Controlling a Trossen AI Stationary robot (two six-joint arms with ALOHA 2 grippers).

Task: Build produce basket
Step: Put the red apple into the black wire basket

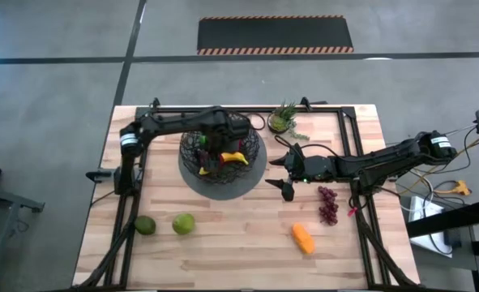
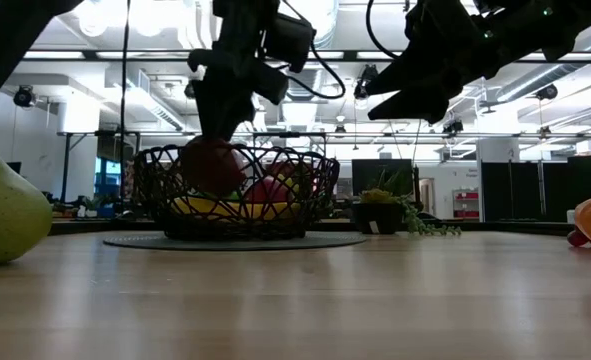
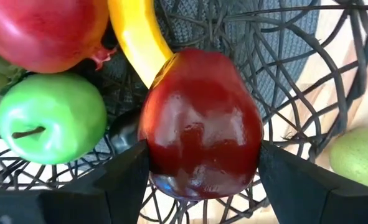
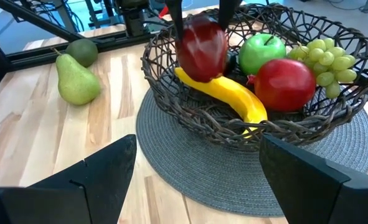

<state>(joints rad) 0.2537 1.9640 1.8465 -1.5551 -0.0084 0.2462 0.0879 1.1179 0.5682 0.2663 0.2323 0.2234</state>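
Left hand [image 3: 199, 180] holds one dark-red apple [image 3: 199, 124]; one banana [image 4: 224, 93] is in the basket.

Robotics lab or workshop — grey concrete floor [image 1: 53, 81], hazard-striped mat [image 1: 275, 36], ceiling strip lights [image 2: 155, 110]

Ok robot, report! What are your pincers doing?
Left pincer shut on dark red apple, over basket. Right pincer open, beside basket. Pear not yet in. Nothing blocking.

1. Left claw [image 4: 201, 14], clamping a dark red apple [image 4: 202, 46], hangs inside the basket [image 4: 190, 112]; banana [image 4: 224, 93] directly beneath blocks descent.
2. Bare table [image 1: 239, 231] lies open beside the right claw [image 1: 281, 174].
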